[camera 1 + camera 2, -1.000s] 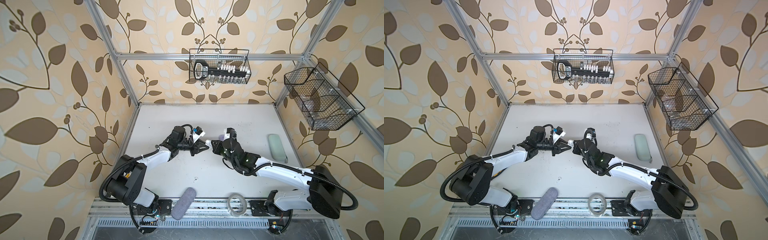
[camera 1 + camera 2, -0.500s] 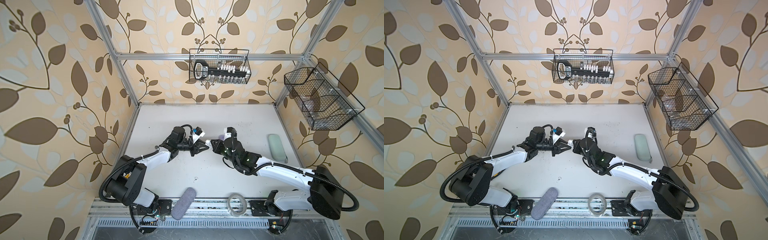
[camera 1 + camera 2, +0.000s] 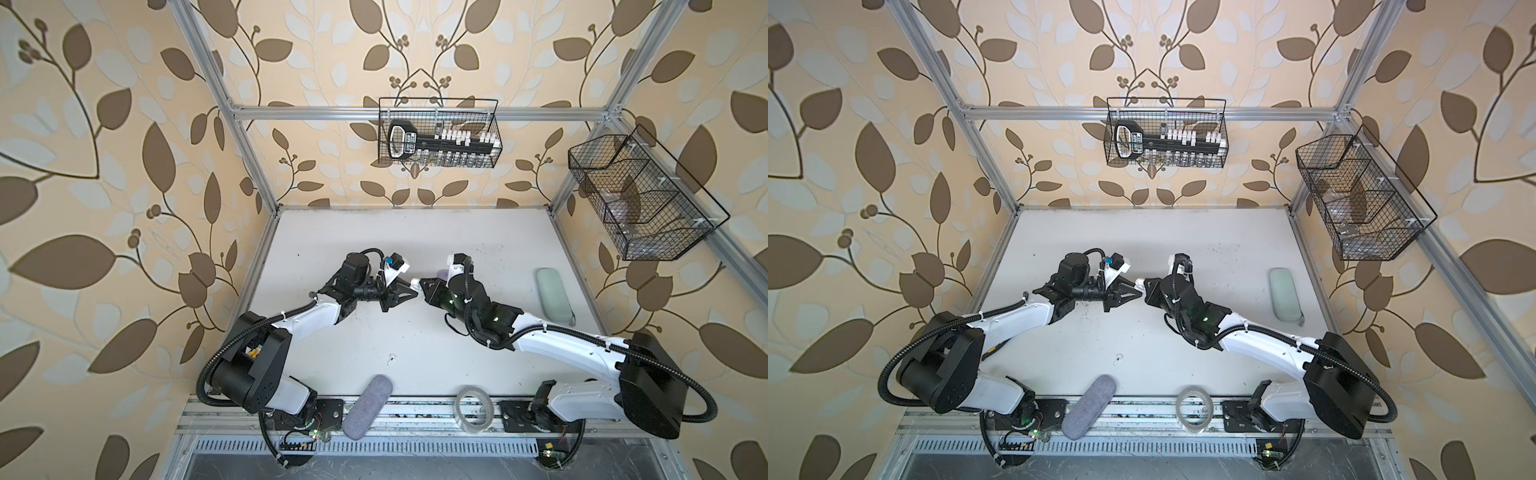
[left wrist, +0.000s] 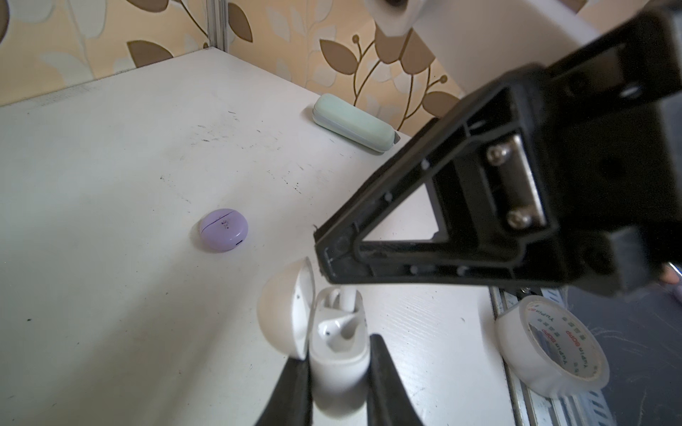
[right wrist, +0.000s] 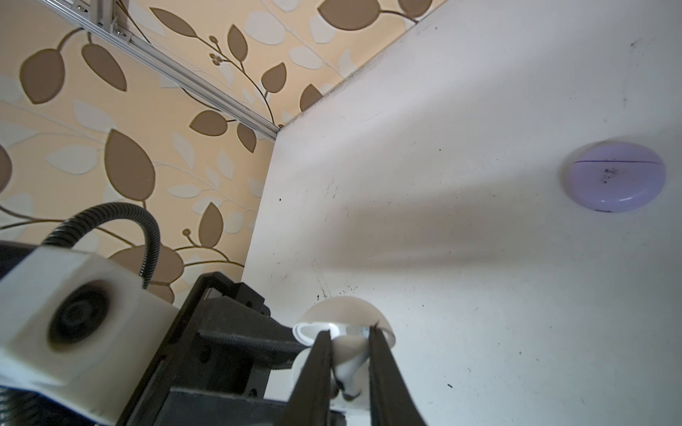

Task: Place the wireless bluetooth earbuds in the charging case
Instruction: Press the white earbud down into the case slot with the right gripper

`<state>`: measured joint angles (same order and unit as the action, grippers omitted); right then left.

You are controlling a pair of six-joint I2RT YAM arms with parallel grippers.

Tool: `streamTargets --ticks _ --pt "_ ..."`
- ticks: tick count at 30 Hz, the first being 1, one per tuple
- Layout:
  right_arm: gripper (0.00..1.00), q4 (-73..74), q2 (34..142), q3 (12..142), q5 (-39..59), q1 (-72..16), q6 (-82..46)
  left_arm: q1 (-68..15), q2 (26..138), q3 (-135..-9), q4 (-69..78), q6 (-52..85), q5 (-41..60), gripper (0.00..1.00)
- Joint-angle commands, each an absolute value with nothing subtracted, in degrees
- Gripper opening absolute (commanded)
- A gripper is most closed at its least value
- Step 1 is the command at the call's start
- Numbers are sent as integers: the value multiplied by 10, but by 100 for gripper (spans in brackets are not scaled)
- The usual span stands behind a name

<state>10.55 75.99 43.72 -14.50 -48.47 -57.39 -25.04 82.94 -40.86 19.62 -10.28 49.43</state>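
**Two Grippers Met at an Open White Case in Mid-Table**

At the near edge a grey fabric oblong pouch (image 3: 368, 405) lay partly over the metal rail. A roll of clear adhesive tape (image 3: 473, 409) sat to its right. A little farther in, on the white tabletop (image 3: 415, 232), a tiny pale stemmed earbud (image 3: 391, 359) lay alone, well apart from both arms. It was too small to tell white from lilac.

At mid-table the left gripper (image 4: 337, 365) reached in from the left. Its two black fingers were clamped on the base of the round white plastic charging case (image 4: 339, 354). The lid of that case stood hinged open, and one well was empty. The right gripper (image 5: 348, 350) came in from the right with its fingers drawn close together on a held white stemmed earbud (image 5: 348, 369). It held this earbud at the open mouth of the case. I could not tell whether it had reached its well.

Just beyond the right gripper a closed lilac round puck-shaped case (image 4: 223, 229) lay on the table, touched by nothing. Near the right edge lay a mint-green oblong hard case (image 3: 555, 297). A black wire basket (image 3: 438, 133) hung on the far wall with a black-and-white tool inside. A second wire basket (image 3: 640, 199) hung on the right wall.
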Motion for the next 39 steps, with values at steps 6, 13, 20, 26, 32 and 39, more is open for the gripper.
streamTargets --ticks 6,13,20,26,32,39 --pt "18 101 772 448 -141 -493 -584 -245 799 -403 219 -112 487 8" --pt "18 93 772 442 -140 -496 -584 -245 798 -406 216 -112 487 8" --pt "18 83 774 442 -137 -496 -584 -245 798 -405 216 -112 487 9" --pt "18 65 779 444 -141 -501 -584 -245 797 -405 215 -114 489 9" --pt "18 55 779 443 -149 -504 -584 -245 796 -405 215 -115 489 9" --pt "24 39 773 445 -163 -510 -580 -245 795 -403 215 -120 488 9"
